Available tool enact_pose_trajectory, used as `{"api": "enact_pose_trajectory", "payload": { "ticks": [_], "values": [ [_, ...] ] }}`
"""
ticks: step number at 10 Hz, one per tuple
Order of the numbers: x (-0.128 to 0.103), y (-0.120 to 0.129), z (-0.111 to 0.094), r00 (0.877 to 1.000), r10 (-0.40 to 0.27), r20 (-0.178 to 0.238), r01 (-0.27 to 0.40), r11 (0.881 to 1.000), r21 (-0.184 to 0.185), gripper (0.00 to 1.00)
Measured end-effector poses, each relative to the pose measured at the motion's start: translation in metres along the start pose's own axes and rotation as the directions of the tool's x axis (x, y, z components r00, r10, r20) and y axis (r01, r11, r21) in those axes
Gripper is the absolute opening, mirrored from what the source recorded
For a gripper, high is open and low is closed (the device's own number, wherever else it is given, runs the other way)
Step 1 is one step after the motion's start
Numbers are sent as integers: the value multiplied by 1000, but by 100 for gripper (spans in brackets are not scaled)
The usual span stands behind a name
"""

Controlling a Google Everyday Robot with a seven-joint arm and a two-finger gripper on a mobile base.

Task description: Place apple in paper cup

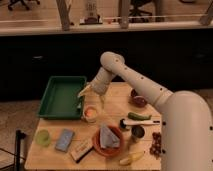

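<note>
Items you have around the gripper (93, 100), which hangs over the table's (120, 95) middle.
- Just left of the jaws: green tray (51, 97).
- Right of them: dark red-brown bowl (138, 100), green vegetable (138, 116), white-handled tool (142, 122).
- Below them, toward the near edge: orange bowl (116, 146) holding a grey cloth (106, 137), metal cup (137, 132), grape cluster (156, 143), banana (131, 158), brown box (81, 150), blue-grey packet (65, 140), pale green cup (43, 137).

Dim warm light, end effector (92, 98) shadowed above paper cup (90, 114)
</note>
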Motion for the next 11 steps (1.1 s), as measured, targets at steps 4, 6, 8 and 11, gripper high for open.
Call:
{"api": "enact_pose_trajectory", "payload": {
  "ticks": [4,6,8,11],
  "values": [
    [3,2,-2,1000,-3,-4,3,1000,-5,80],
    [3,2,-2,1000,-2,-4,2,1000,-5,80],
    [3,2,-2,1000,-2,-4,2,1000,-5,80],
    [3,2,-2,1000,-3,-4,2,1000,-5,80]
  ]
}}
